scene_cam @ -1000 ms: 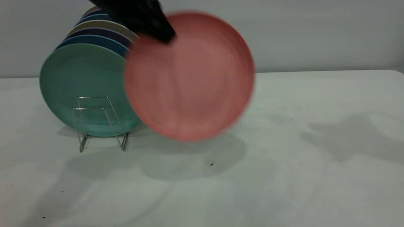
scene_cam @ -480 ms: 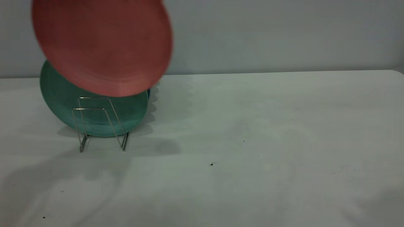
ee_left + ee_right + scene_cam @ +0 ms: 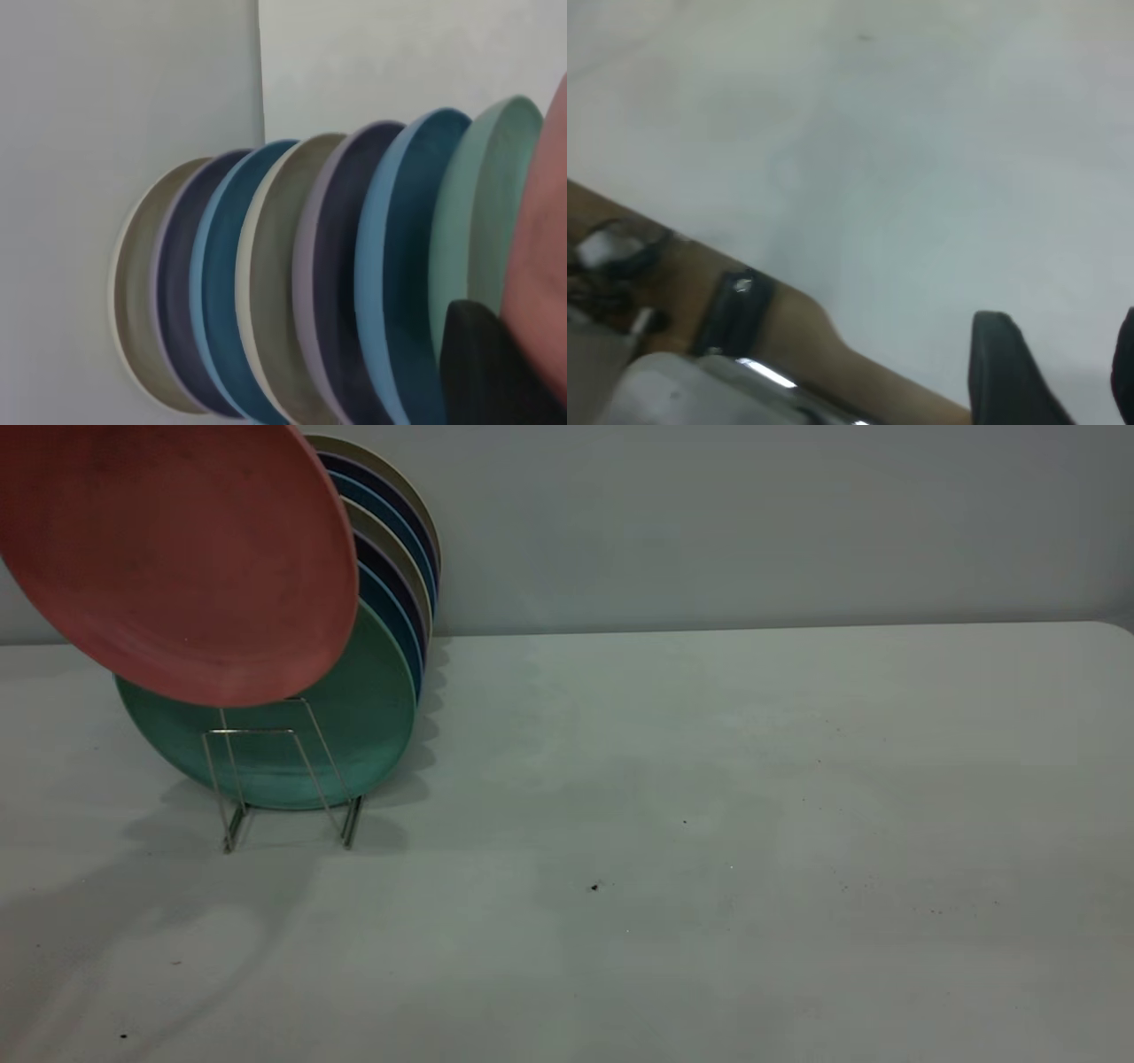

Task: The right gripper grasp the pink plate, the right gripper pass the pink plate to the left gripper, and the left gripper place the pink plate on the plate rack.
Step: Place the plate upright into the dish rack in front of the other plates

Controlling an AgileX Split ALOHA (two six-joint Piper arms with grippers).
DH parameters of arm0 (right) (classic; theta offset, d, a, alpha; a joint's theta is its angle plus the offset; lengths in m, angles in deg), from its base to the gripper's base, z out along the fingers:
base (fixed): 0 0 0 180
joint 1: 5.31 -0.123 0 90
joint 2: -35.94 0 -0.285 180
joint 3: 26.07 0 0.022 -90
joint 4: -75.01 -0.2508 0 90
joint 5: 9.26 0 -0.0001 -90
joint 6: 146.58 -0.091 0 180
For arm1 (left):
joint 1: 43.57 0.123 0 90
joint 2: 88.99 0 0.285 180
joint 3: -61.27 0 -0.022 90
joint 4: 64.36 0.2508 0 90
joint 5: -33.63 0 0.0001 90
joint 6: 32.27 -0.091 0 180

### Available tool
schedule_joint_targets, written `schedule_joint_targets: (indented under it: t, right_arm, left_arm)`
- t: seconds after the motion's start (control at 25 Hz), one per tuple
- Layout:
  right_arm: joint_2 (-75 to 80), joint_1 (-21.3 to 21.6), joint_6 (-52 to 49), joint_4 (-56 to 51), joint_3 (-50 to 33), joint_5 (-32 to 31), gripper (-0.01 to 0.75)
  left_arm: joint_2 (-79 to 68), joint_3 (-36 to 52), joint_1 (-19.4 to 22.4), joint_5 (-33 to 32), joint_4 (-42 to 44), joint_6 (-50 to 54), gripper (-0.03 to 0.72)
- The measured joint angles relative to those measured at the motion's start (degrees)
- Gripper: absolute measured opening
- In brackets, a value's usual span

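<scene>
Above the front of the plate rack (image 3: 283, 775), at the upper left of the exterior view, the pink plate (image 3: 177, 558) hangs tilted in the air, its lower edge overlapping the top of the teal-green plate (image 3: 354, 726) that stands foremost in the rack. No gripper shows in that view; the plate runs off the frame's top and left edges, so whatever carries it lies outside.

From the left wrist view, the left gripper (image 3: 487, 367) appears as one dark, blunt finger (image 3: 483, 363) lying against the pink plate's (image 3: 540, 266) rim, with the plate pressed close alongside it. Only that one finger is visible, so the grip reads as closed on the plate's edge, though the opposite finger is hidden behind the plate. Just beyond the gripper and the held plate stands the teal-green plate (image 3: 487, 204), and past it a row of upright plates (image 3: 292, 283) in dark blue, purple, cream and lighter blue, each set a little farther off. The pink plate sits nearest the gripper, next to the teal-green one, but whether the two touch cannot be told.

From the right wrist view, the right gripper (image 3: 1054, 372) hangs over the bare white table (image 3: 921, 159), well apart from the plates, near the table's brown edge (image 3: 797, 328). Its two dark fingers (image 3: 1005, 372) stand spread apart with nothing between them.
</scene>
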Motion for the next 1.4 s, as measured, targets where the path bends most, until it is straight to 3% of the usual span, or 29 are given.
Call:
schedule_joint_targets:
  t: [0.2,0.68,1.4]
  right_arm:
    - [-7.38,0.0,-3.41,3.15,-6.42,2.47,0.316]
    - [-12.35,0.0,-5.45,4.18,-6.78,4.12,0.315]
    - [-12.35,0.0,-5.45,4.24,-6.78,4.17,0.314]
  left_arm:
    - [0.03,1.93,0.0,3.57,1.02,-1.07,0.066]
    - [-2.17,4.54,0.0,6.74,-5.64,-12.27,0.066]
    - [-5.53,4.54,0.0,8.28,-6.05,-5.74,0.066]
